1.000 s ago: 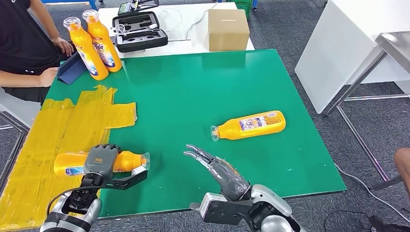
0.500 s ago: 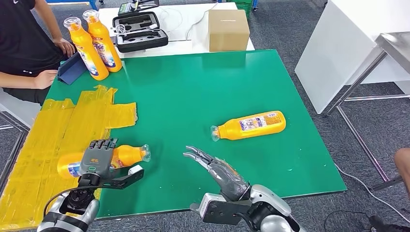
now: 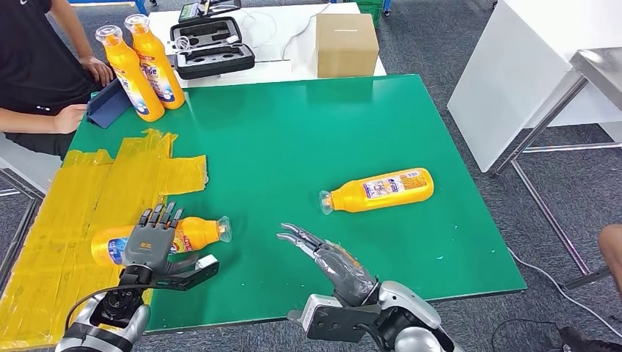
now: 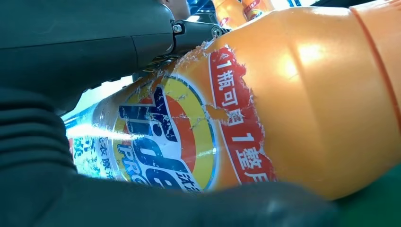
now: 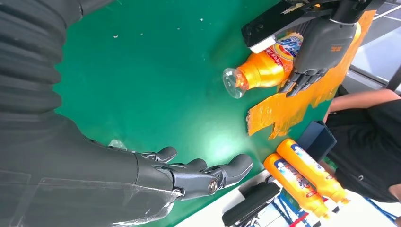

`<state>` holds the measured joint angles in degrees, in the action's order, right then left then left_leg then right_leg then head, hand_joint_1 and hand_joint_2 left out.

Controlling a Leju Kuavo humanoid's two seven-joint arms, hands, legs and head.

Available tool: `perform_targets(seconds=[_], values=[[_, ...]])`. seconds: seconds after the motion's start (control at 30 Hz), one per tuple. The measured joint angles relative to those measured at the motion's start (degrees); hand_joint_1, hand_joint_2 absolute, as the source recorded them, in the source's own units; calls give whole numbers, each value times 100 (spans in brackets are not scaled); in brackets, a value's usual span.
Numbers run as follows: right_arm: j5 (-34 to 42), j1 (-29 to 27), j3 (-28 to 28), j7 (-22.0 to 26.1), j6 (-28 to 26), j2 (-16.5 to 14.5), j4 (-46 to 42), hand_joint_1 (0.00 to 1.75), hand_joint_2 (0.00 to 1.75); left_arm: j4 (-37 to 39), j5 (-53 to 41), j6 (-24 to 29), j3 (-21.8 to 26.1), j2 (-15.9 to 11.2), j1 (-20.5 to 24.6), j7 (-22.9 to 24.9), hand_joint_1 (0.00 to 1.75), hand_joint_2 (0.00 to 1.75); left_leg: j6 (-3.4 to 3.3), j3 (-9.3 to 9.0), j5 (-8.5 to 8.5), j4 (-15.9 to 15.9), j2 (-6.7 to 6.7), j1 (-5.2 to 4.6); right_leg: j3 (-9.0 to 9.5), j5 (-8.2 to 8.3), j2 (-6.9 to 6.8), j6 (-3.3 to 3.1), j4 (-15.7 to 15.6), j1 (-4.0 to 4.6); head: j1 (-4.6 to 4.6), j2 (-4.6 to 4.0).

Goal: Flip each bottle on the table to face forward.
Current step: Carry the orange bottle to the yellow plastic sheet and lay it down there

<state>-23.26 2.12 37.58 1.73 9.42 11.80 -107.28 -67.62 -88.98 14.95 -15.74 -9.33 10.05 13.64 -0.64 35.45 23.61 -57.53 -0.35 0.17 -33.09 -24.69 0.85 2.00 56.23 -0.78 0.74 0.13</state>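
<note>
On green surface (image 3: 293, 139), head view: left hand (image 3: 150, 240) lies over detergent bottle (image 3: 192, 234) at yellow-tape edge, fingers straightened, no grip evident; second bottle (image 3: 378, 190) lies mid-surface, back label up; right hand (image 3: 328, 258) open, empty.
Left wrist view: front label faces camera.
Right wrist view: fingers splayed past bottle.
Judgement: first flip done; next, second bottle.

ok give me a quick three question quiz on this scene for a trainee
1. True or false: the right robot hand is holding a bottle.
2. How many orange bottles stand upright at the table's far left corner? A) one B) two C) three
3. Fill in: the left robot hand rests over a bottle lying partly on the ______ tape.

Key
1. False; it hovers with fingers apart, while the lying bottle sits apart from it.
2. B; the upright bottles.
3. Yellow; the near bottle on the yellow tape.
</note>
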Motion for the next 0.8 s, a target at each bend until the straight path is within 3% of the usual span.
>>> perform_targets(seconds=[0.2,0.33,0.43,0.57,0.7,0.8], values=[[-12,-2,16,-26,43,-1,11,0,175,-23,0,400,-92,-26,-35,57,0,0,0,0,0,0,1,0,0,0,1,0,0,0,0,0],[-68,-36,19,-35,37,14,12,0,175,-261,0,1200,-196,-92,-171,258,0,0,0,2,0,-1,2,-1,-3,0,2,0,0,-1,-1,0],[-137,-108,18,-14,-14,34,12,0,175,-644,34,2059,-76,-8,-407,-74,0,0,0,5,1,-1,3,-1,-7,0,2,0,-1,-1,0,0],[-216,-226,19,26,-72,64,12,0,175,-1637,476,2500,554,446,-813,-1540,0,0,0,15,2,-1,3,-1,-17,-1,3,1,-2,-1,-1,0],[-229,-273,20,60,-85,100,12,0,175,-2435,1400,2522,1583,1244,-960,-3736,0,0,-1,16,3,-1,4,-2,-17,0,3,1,-4,-2,0,0],[-247,-281,22,84,-86,126,12,0,175,-2714,1922,2522,2344,1851,-973,-4838,0,0,-1,15,2,-1,4,-2,-16,1,3,1,-4,-1,1,0]])
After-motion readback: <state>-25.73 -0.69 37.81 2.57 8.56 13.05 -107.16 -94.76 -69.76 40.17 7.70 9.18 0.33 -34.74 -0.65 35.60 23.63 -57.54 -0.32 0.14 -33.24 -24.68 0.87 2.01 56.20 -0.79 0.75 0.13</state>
